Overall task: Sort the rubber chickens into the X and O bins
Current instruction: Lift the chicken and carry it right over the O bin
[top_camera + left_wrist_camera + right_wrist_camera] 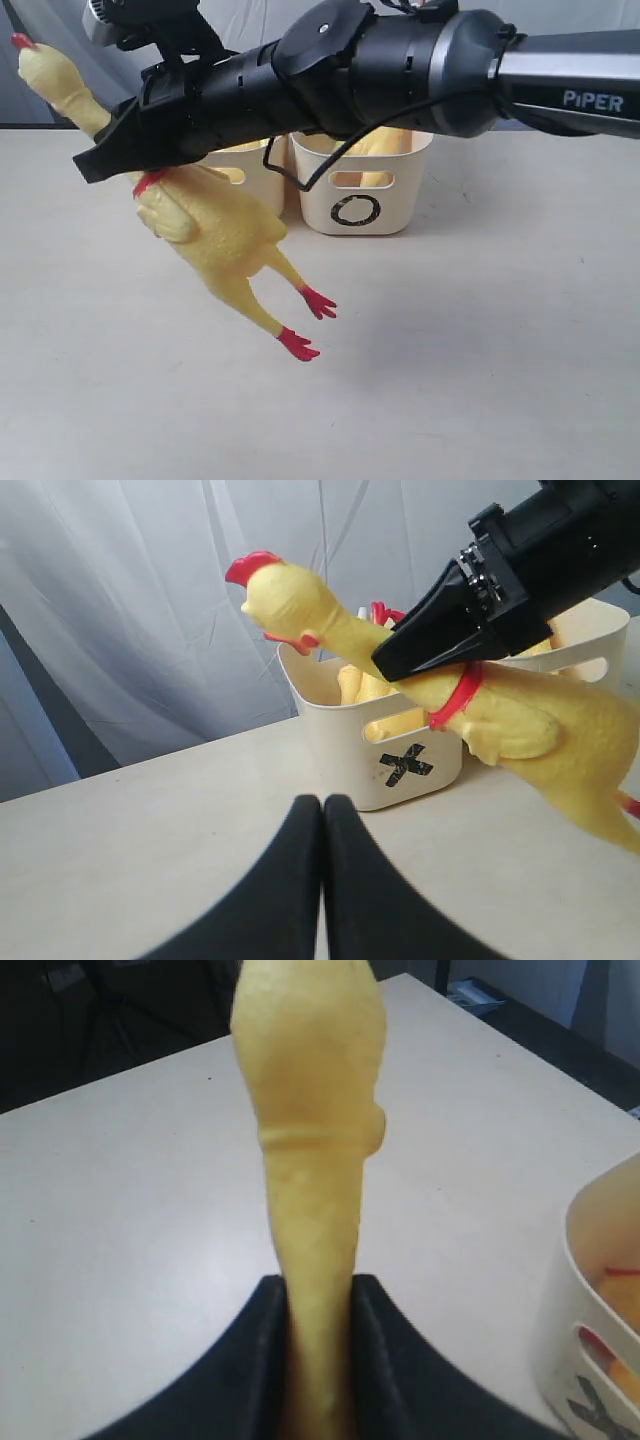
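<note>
A long yellow rubber chicken (215, 235) hangs slanted above the table, its red comb up at the far left and its red feet (299, 345) low. My right gripper (108, 158) reaches across from the right and is shut on its neck, just above the red neck band (458, 695). The right wrist view shows the neck (315, 1210) squeezed between both fingers. The X bin (345, 742) holds other yellow chickens (362, 688) and stands right behind the hanging one. The O bin (400, 205) beside it shows yellow inside. My left gripper (322, 808) is shut on nothing, high over the table in front of the X bin.
The two bins stand side by side at the back of the pale table (480, 360). A white curtain (130, 610) hangs behind them. The black right arm (400, 65) spans the upper part of the exterior view. The table's far corner (420, 985) drops off to a dark floor.
</note>
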